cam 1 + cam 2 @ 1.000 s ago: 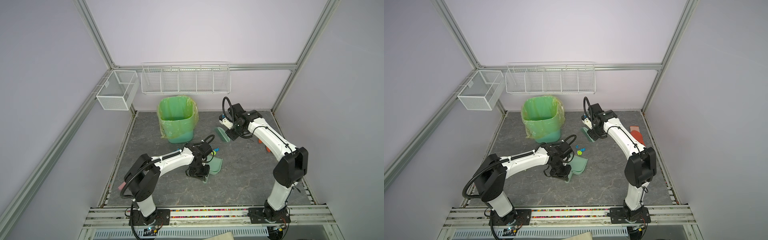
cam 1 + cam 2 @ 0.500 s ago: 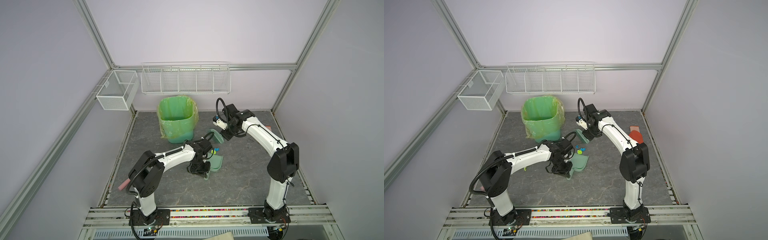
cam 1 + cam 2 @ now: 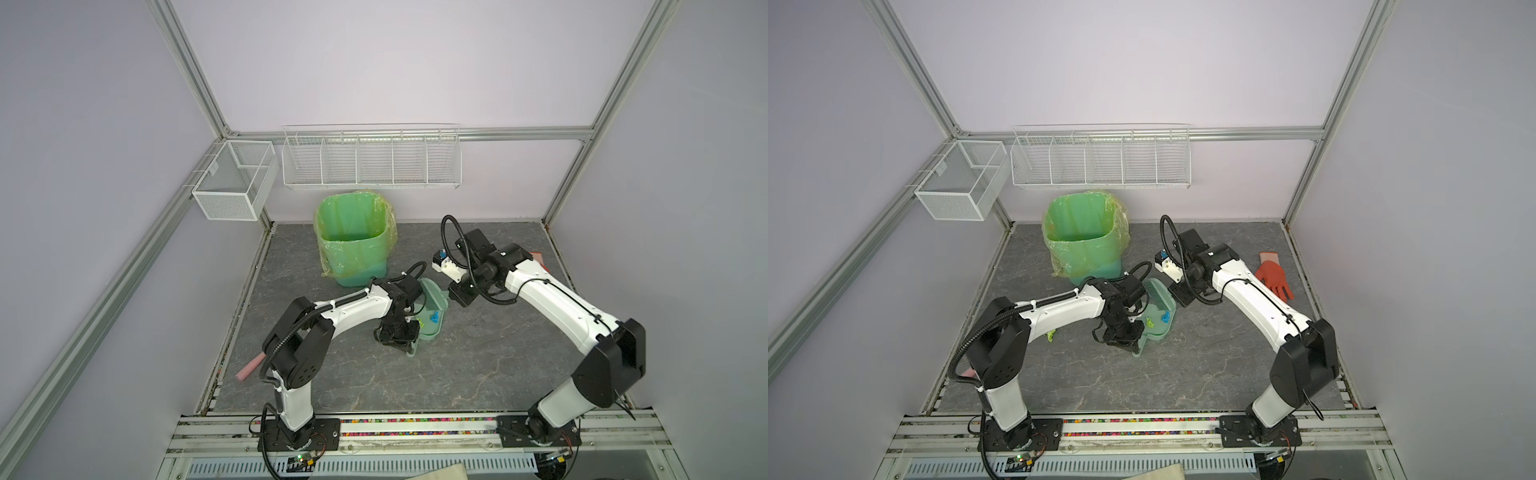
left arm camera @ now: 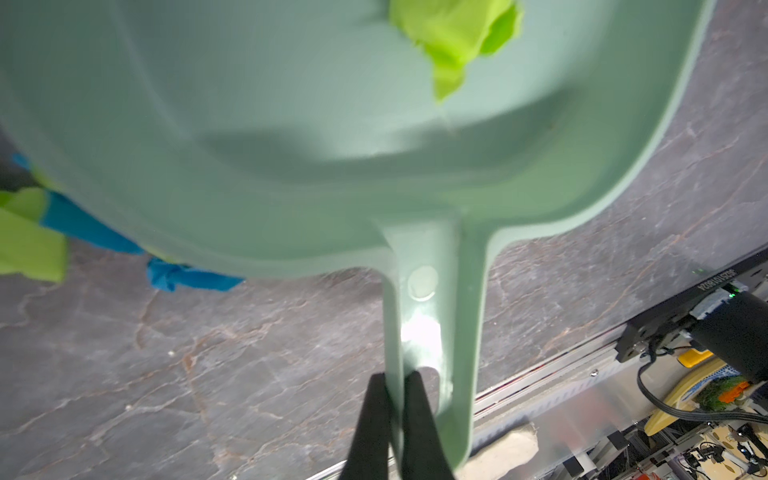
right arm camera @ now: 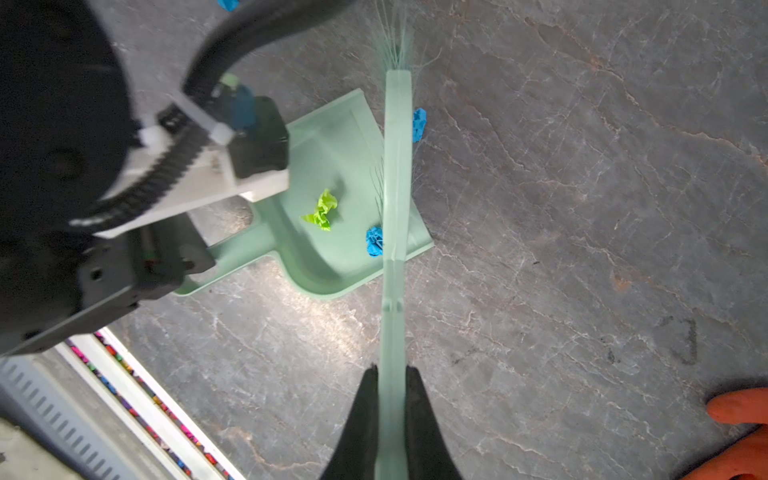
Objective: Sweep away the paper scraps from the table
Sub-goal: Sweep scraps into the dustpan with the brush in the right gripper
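Observation:
On the table (image 3: 457, 374) rests a mint-green dustpan (image 3: 430, 330) (image 3: 1156, 332) (image 5: 332, 174). My left gripper (image 4: 394, 378) (image 3: 405, 343) is shut on its handle (image 4: 432, 311). Paper scraps lie inside the pan: a lime-green one (image 5: 323, 210) (image 4: 453, 29) and a blue one (image 5: 374, 241) (image 3: 1166, 318). My right gripper (image 5: 392, 370) (image 3: 453, 293) is shut on a mint brush (image 5: 397, 166) (image 3: 1158, 291), whose bristles lie across the pan's mouth. Another blue scrap (image 5: 419, 124) lies on the table just outside the brush. More scraps (image 4: 187, 278) sit beside the pan. A lime scrap (image 3: 1051, 335) lies under my left arm.
A green lined bin (image 3: 353, 245) stands at the back, just behind the dustpan. An orange glove (image 3: 1273, 278) lies at the right edge and a pink object (image 3: 249, 370) at the left edge. Wire baskets (image 3: 370, 160) hang on the back wall.
My right gripper has drawn the brush leftward and nearer, up to the dustpan's mouth. Scraps that lay in front of the pan now sit inside it. My left gripper has held the pan in place.

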